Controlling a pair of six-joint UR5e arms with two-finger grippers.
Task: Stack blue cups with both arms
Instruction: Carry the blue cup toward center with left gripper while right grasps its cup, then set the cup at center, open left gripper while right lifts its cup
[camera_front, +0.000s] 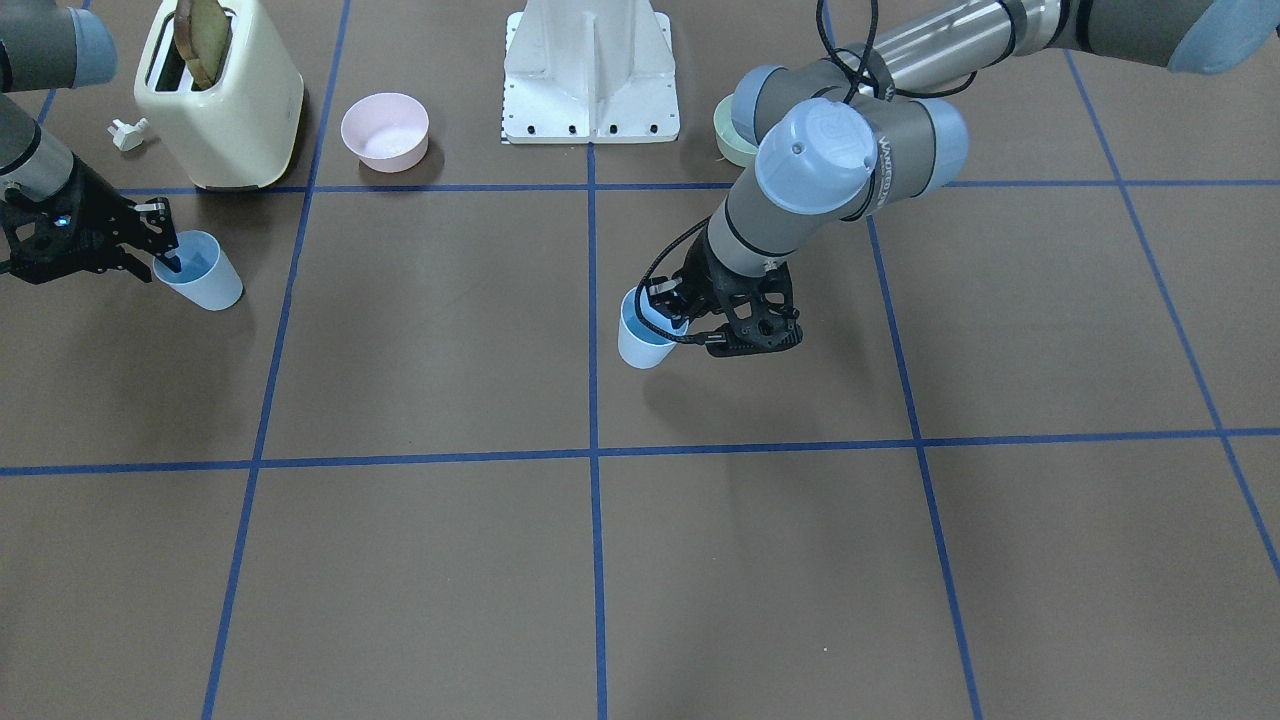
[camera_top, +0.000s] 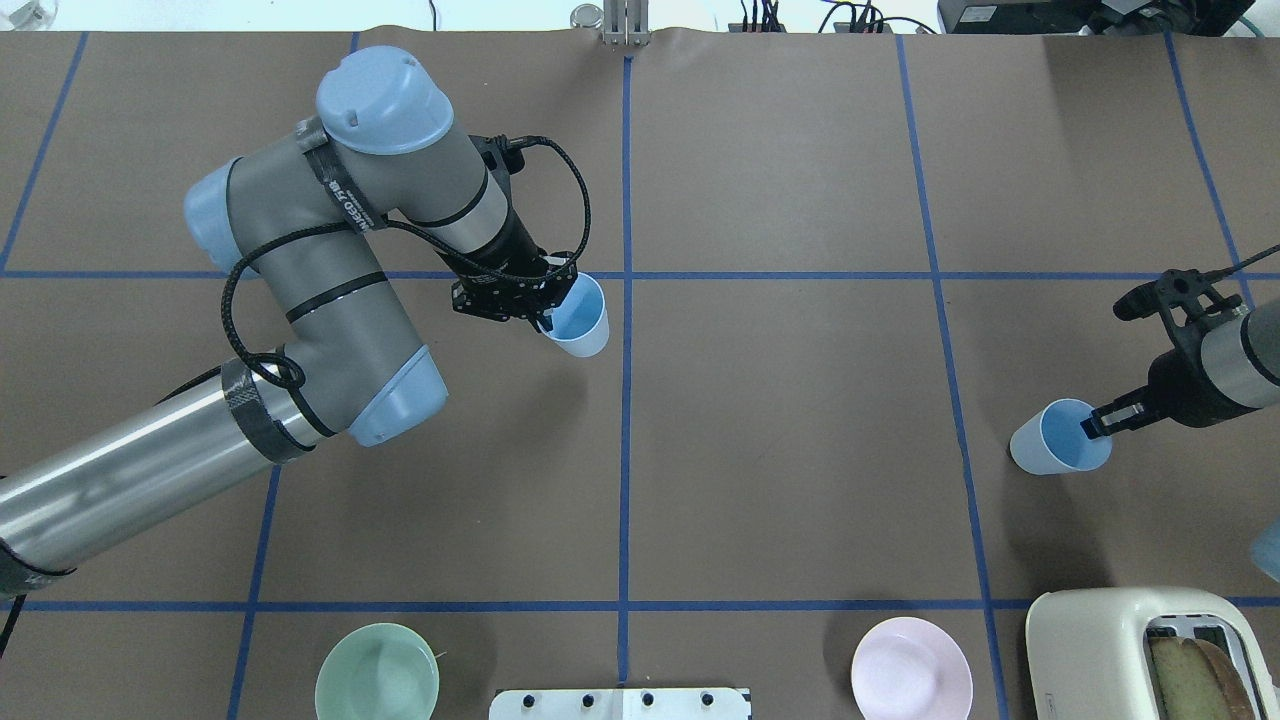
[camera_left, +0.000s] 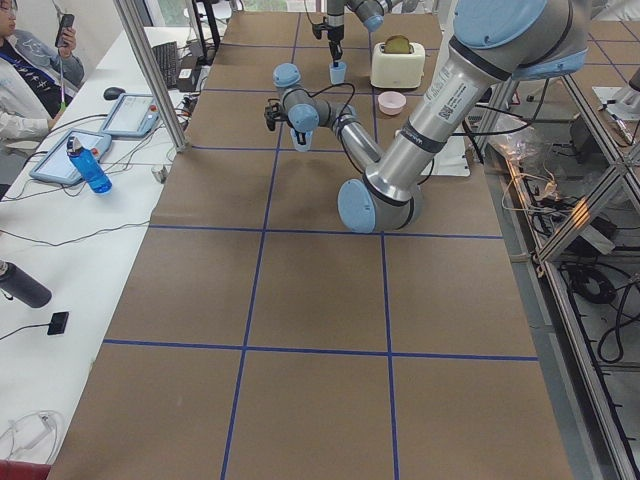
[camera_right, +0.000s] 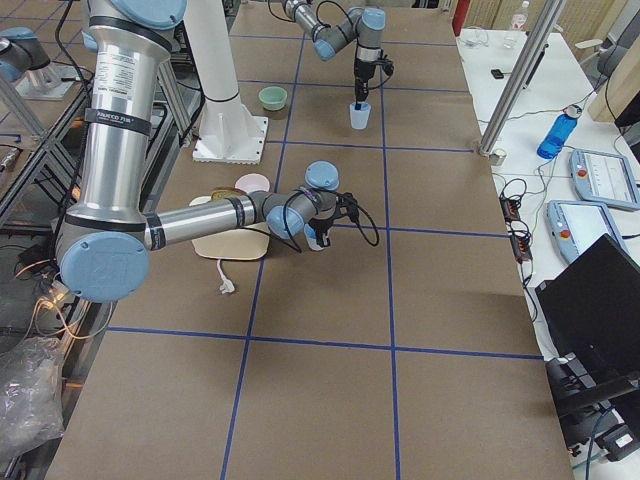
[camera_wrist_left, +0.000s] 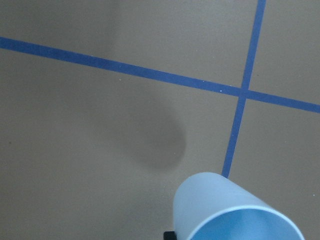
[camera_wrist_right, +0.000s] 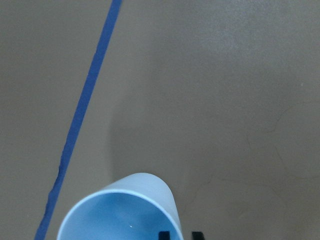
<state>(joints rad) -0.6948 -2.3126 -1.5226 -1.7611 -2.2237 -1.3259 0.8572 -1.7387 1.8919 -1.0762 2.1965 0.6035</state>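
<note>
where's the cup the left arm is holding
In the overhead view the left arm's cup is just left of the centre tape line, its rim pinched by the left gripper; the other cup is far right.

Blue tape lines (camera_front: 593, 400) are gridding brown table (camera_front: 400, 560); white desk (camera_left: 60, 260) is running down left side of exterior left view.

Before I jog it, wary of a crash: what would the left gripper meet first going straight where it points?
Likely bare table near the tape crossing; the left gripper points down, its blue cup would touch first.
</note>
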